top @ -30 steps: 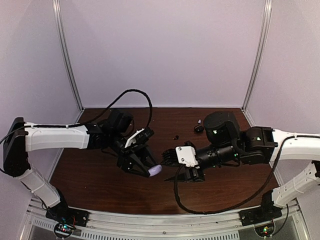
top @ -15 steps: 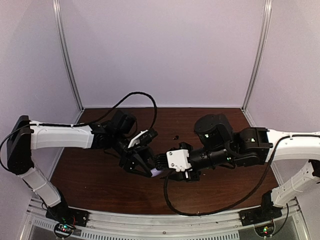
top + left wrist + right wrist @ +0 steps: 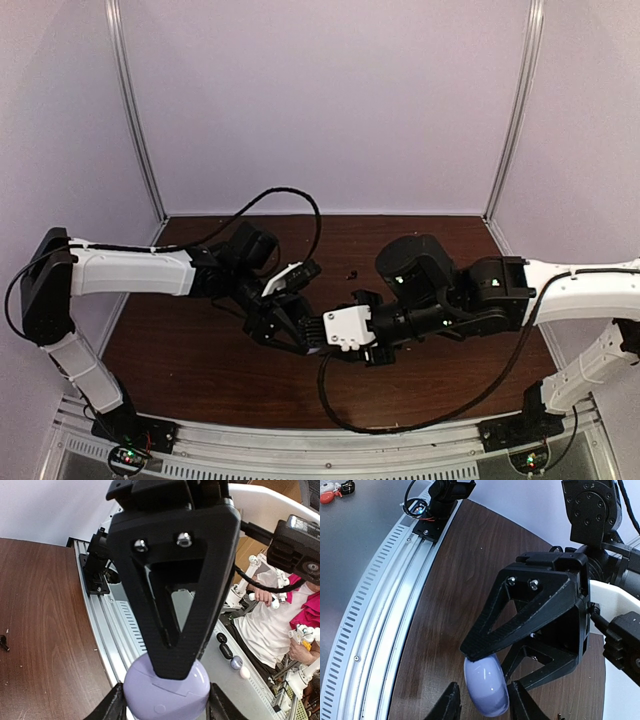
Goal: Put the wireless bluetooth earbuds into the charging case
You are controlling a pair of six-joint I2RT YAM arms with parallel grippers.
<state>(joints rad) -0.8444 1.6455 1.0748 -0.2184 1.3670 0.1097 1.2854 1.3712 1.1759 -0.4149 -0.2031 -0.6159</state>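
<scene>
The lilac case point(image 3: 166, 695) is shut, so its inside is hidden. It hangs above the table point(image 3: 190, 350), near the front middle. The left gripper point(image 3: 165, 709), partly closed, pinches its sides. The right gripper point(image 3: 485, 704) points in from the opposite side and straddles the case; whether it grips cannot be told.

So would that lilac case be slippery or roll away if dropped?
Probably slippery: the case looks glossy, with bright highlights. Likely to roll or squirt free, being rounded like a pebble where the left gripper pinches it. It seems hard-shelled: no dent shows under the grip.
</scene>
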